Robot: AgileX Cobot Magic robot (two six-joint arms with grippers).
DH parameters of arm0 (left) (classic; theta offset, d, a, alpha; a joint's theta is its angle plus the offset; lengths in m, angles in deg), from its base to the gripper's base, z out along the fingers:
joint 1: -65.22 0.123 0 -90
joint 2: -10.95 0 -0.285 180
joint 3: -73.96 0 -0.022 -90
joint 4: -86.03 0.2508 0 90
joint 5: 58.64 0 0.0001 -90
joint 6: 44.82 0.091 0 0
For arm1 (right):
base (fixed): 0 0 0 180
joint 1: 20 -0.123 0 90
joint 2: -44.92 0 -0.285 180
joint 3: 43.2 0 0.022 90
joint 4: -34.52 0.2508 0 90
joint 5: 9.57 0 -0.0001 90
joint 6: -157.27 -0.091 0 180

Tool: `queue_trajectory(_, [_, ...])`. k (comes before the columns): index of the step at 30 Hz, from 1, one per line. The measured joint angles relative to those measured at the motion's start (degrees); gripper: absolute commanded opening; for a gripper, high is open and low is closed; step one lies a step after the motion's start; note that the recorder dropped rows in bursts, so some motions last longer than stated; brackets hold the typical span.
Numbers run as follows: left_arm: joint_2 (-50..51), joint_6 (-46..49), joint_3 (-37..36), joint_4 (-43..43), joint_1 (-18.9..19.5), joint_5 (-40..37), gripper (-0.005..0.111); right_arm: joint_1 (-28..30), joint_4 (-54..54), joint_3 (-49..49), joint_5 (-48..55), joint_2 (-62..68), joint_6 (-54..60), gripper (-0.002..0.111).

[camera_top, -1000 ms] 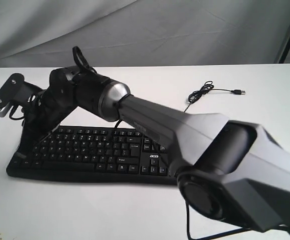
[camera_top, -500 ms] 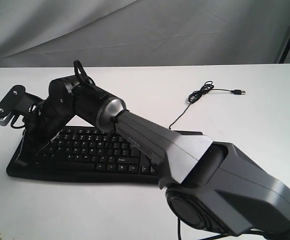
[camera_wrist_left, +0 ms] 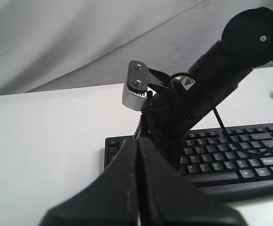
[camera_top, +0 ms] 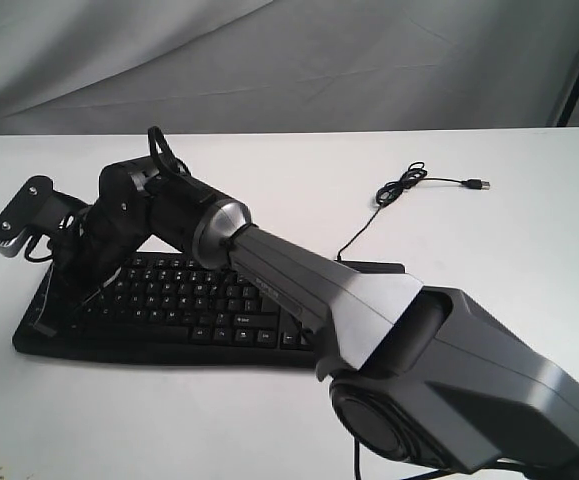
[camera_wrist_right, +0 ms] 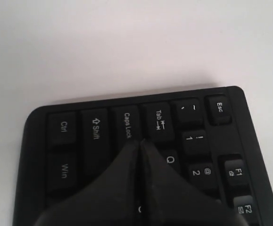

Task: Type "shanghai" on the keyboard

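Since a second ago the right arm's grey forearm has dropped lower and its elbel-side bulk slid left, now hiding the number-pad end; over the last half second almost nothing shifted; wide flat black full-size plastic keyboard lies on the white table, near the front-left of the exterior view, long edge roughly facing the camera; right gripper reaches across to the keyboard's left end, its black fingers pressed together to a point, nothing between them; right wrist view puts that point over the Caps Lock / Tab / Q patch, contact with a key cannot be told; left gripper likewise pinched closed on nothing, held off the keyboard's left end, looking at the right arm's wrist and its silver-faced camera block; thin black USB cable runs from behind the keyboard to a loose coil on the table, plug lying free beyond it; grey cloth backdrop behind.
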Motion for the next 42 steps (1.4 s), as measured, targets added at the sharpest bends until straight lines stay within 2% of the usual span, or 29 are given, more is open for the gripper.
queue_trajectory(21, [0.00, 0.00, 0.00, 0.00, 0.00, 0.00, 0.000, 0.00, 0.00, 0.00, 0.76, 0.63, -0.36, 0.000])
queue_trajectory(26, [0.00, 0.00, 0.00, 0.00, 0.00, 0.00, 0.000, -0.09, -3.67, 0.00, 1.15, -1.10, -0.36, 0.000])
queue_trajectory(33, [0.00, 0.00, 0.00, 0.00, 0.00, 0.00, 0.000, 0.49, -9.02, -0.12, 8.73, -4.32, -0.18, 0.000])
queue_trajectory(37, [0.00, 0.00, 0.00, 0.00, 0.00, 0.00, 0.000, 1.03, -8.92, -3.42, 9.54, -5.84, 0.37, 0.000])
queue_trajectory(42, [0.00, 0.00, 0.00, 0.00, 0.00, 0.00, 0.000, 1.66, -9.20, -14.10, 7.97, -11.71, 0.64, 0.000])
